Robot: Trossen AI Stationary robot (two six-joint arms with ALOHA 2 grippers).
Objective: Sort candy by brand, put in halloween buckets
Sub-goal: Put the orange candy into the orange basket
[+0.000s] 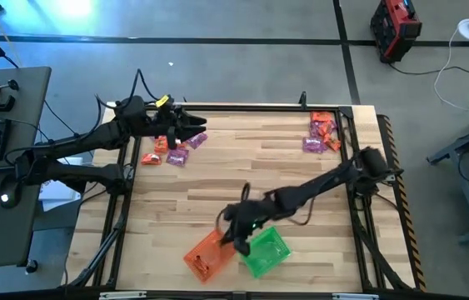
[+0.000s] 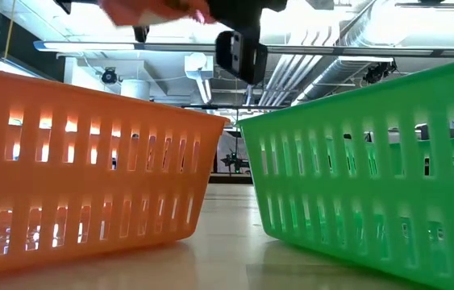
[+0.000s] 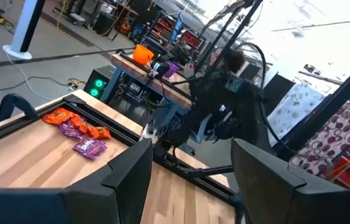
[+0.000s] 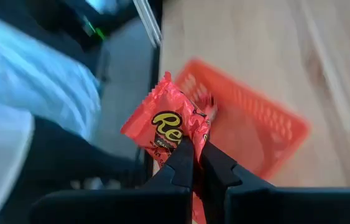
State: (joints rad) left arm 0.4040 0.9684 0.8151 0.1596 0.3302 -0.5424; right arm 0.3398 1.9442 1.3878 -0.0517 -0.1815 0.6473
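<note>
1. Carrying an orange-red packet (image 4: 165, 127), the right gripper (image 1: 236, 227) hangs near the table's (image 1: 301, 179) front edge, its fingers clamped together on the packet's lower edge; the packet stands up from the fingertips.
2. The orange bucket (image 1: 205, 255) lies directly below and just beyond the gripper, with the green bucket (image 1: 265, 252) touching or just beside it; the drop probably needs only a slight shift toward the orange one.
3. Remaining candy sits in two heaps: one near the back-left corner (image 1: 174, 150), one at the back-right corner (image 1: 322, 133).
4. The left gripper (image 1: 194, 122) hovers over the back-left heap, fingers apart, holding nothing.
</note>
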